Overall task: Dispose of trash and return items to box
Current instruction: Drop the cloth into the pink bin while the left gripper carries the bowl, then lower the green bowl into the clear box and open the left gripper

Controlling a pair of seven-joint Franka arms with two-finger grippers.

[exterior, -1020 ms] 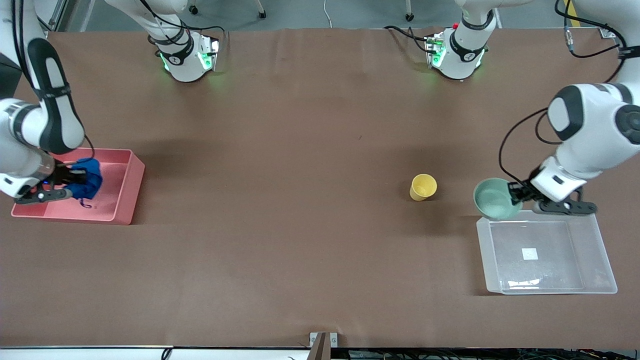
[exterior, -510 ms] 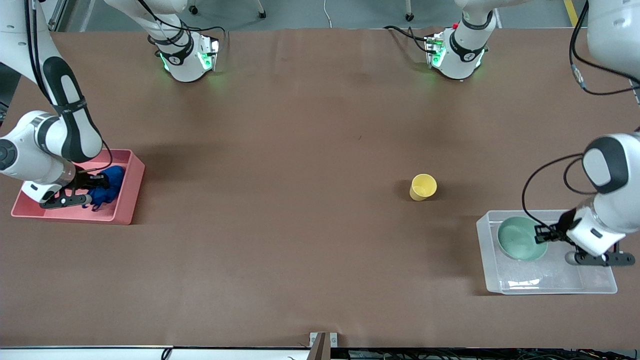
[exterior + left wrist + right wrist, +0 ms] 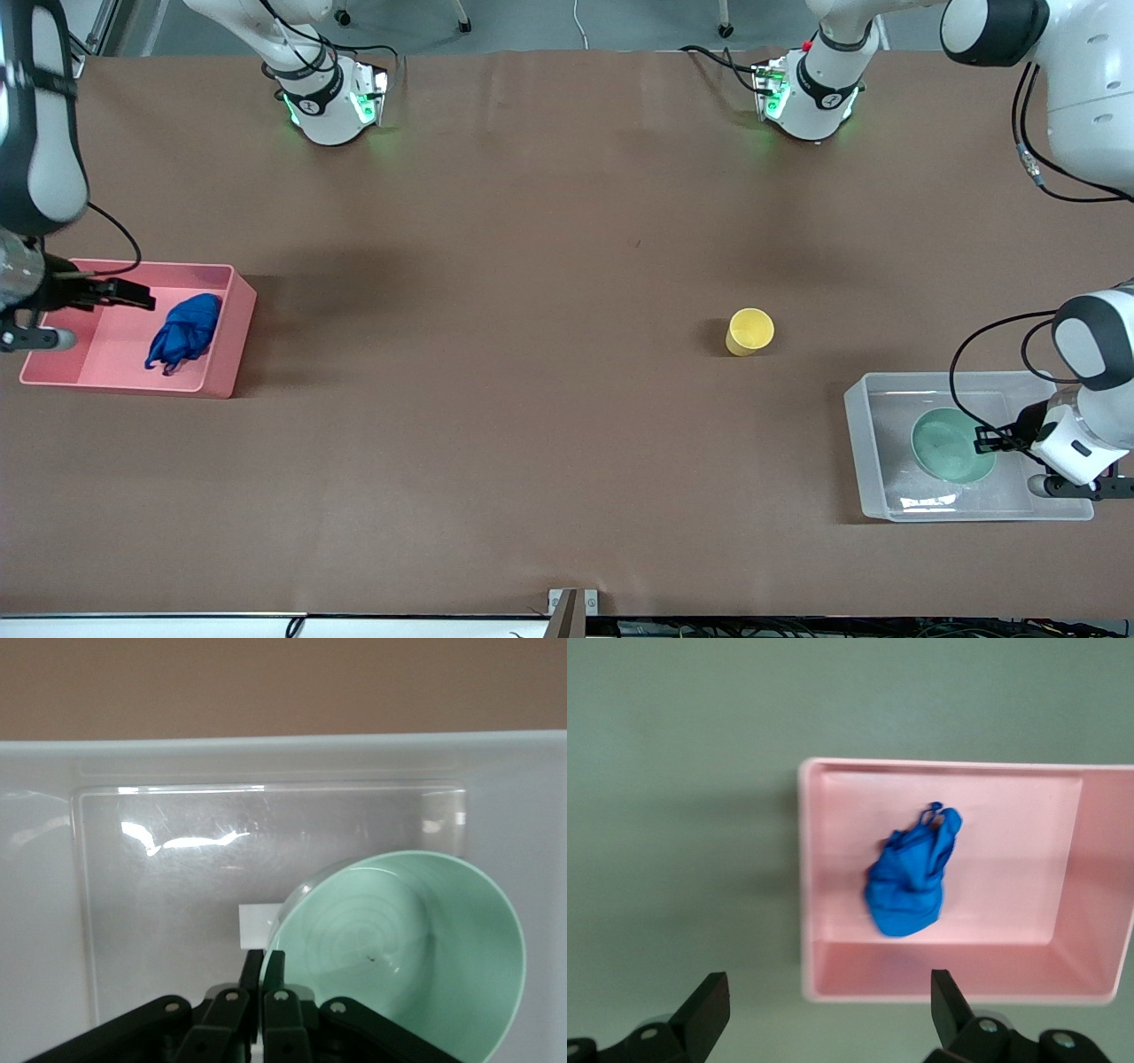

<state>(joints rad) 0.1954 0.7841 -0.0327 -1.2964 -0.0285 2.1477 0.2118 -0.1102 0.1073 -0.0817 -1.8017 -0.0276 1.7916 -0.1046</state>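
The blue wad (image 3: 182, 331) lies loose in the pink bin (image 3: 232, 332); it also shows in the right wrist view (image 3: 911, 881). My right gripper (image 3: 133, 295) is open and empty above that bin (image 3: 804, 859), its fingertips spread wide (image 3: 828, 994). My left gripper (image 3: 983, 439) is shut on the rim of the mint-green bowl (image 3: 950, 441), which is inside the clear box (image 3: 855, 416). The left wrist view shows the jaws (image 3: 263, 970) pinching the bowl's rim (image 3: 416, 948) over the box floor (image 3: 168, 904) and its white label (image 3: 255, 926). The yellow cup (image 3: 749, 331) stands on the table between the bins, closer to the clear box.
Both arm bases (image 3: 330, 106) (image 3: 808, 102) stand at the table's edge farthest from the front camera. A wide stretch of brown table (image 3: 496, 354) lies between the pink bin and the yellow cup.
My left gripper carried the bowl from the box's edge into the box. My right gripper let go of the blue wad in the pink bin, opened and drew up and away.
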